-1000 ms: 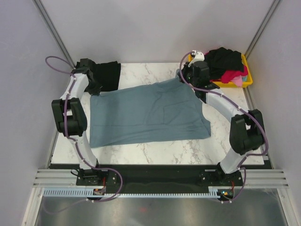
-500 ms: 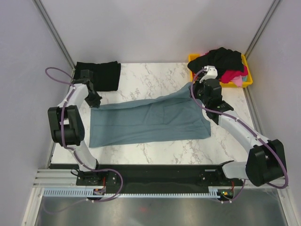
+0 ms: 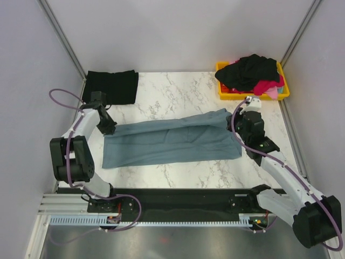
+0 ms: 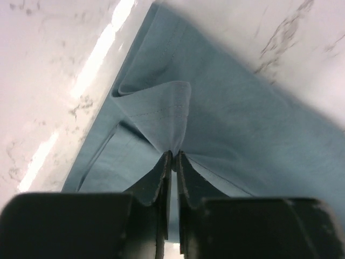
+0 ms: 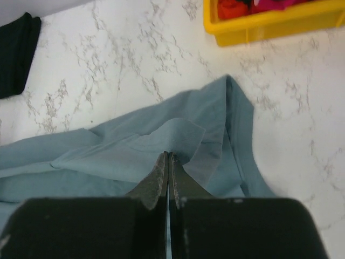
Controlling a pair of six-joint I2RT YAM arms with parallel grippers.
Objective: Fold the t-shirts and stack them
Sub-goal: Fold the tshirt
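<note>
The slate blue-grey t-shirt (image 3: 172, 142) lies across the middle of the marble table, its far edge folded over toward the front. My left gripper (image 3: 109, 128) is shut on the shirt's left far corner (image 4: 172, 121). My right gripper (image 3: 237, 127) is shut on the shirt's right far corner (image 5: 175, 135). A folded black t-shirt (image 3: 111, 86) lies at the back left. A black t-shirt (image 3: 253, 69) and a pink-red one (image 3: 264, 86) are heaped in the yellow bin.
The yellow bin (image 3: 222, 90) stands at the back right and shows in the right wrist view (image 5: 259, 24). Grey walls close the table's sides and back. A black rail runs along the near edge (image 3: 178, 197).
Both grippers have drawn the shirt's far edge toward the front, so the shirt looks narrower front to back. The left arm moved off the black shirt, the right arm away from the bin.
</note>
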